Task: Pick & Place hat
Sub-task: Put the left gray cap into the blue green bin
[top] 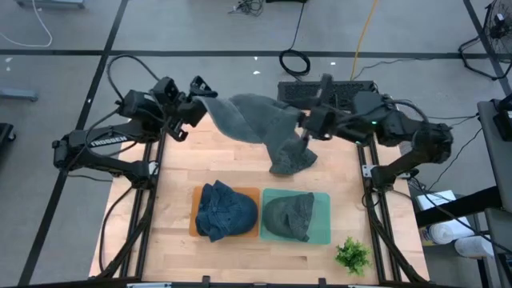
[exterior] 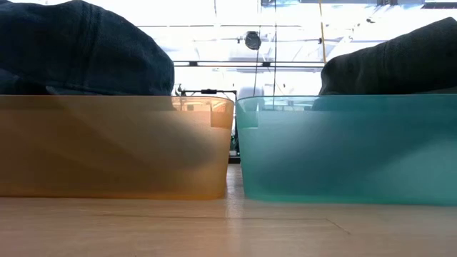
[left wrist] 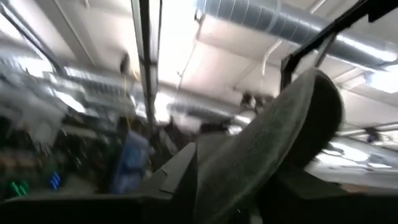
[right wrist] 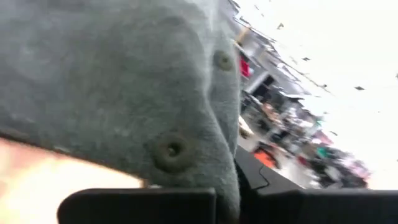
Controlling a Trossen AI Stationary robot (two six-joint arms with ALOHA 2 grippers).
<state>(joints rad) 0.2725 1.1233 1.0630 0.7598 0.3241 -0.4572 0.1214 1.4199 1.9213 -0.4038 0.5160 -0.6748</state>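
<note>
Wooden table (top: 240,164) amid grey floor (top: 200,28)

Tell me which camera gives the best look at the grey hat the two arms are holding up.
The high view: it shows the whole grey hat stretched between the left claw and the right claw, above the table. The left wrist view shows only its brim, the right wrist view only a close patch of its fabric with eyelets. The low view misses it.

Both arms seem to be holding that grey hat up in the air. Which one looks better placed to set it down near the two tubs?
Probably the right. The grey hat hangs lowest beside the right gripper, with its drooping end toward the teal tub. The left gripper holds the far corner, further from both tubs.
</note>
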